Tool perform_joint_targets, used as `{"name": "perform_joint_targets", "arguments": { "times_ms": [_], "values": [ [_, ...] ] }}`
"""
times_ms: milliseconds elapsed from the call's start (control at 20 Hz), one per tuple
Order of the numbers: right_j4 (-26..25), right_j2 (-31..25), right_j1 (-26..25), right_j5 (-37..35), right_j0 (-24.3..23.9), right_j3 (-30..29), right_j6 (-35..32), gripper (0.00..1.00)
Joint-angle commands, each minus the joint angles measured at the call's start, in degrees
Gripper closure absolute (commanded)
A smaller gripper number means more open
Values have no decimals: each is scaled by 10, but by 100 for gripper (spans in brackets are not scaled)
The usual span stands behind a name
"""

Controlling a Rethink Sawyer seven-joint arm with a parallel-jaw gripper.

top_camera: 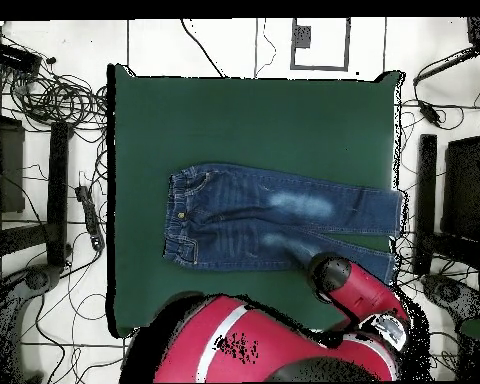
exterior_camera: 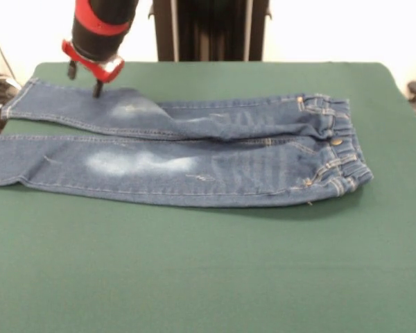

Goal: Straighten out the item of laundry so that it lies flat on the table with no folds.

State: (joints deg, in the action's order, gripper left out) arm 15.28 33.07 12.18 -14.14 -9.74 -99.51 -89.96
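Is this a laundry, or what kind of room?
Likely a robotics lab: a red and black robot arm works over a green felt table holding small blue denim jeans, with tangled cables on the floor.

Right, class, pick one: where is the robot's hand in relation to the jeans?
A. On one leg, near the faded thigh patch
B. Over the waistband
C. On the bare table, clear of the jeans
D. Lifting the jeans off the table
A: the hand comes down onto the far leg of the jeans, beside its faded patch, and the jeans lie spread on the table.
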Motion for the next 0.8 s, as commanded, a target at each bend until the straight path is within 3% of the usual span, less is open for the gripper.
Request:
{"name": "perform_joint_targets", "arguments": {
  "times_ms": [50, 150, 350, 500, 650, 800],
  "values": [
    [-42, 41, 59, 39, 38, 7, -81, 0],
    [-49, 58, 71, -7, 51, 13, -72, 0],
    [-63, 66, 76, 12, 47, 25, -75, 0],
    [-62, 66, 50, -24, 31, 77, -67, 0],
    [-64, 6, 64, -131, -9, 98, -32, 0],
    [-58, -67, 116, -164, -41, 63, -16, 0]
  ]
}}
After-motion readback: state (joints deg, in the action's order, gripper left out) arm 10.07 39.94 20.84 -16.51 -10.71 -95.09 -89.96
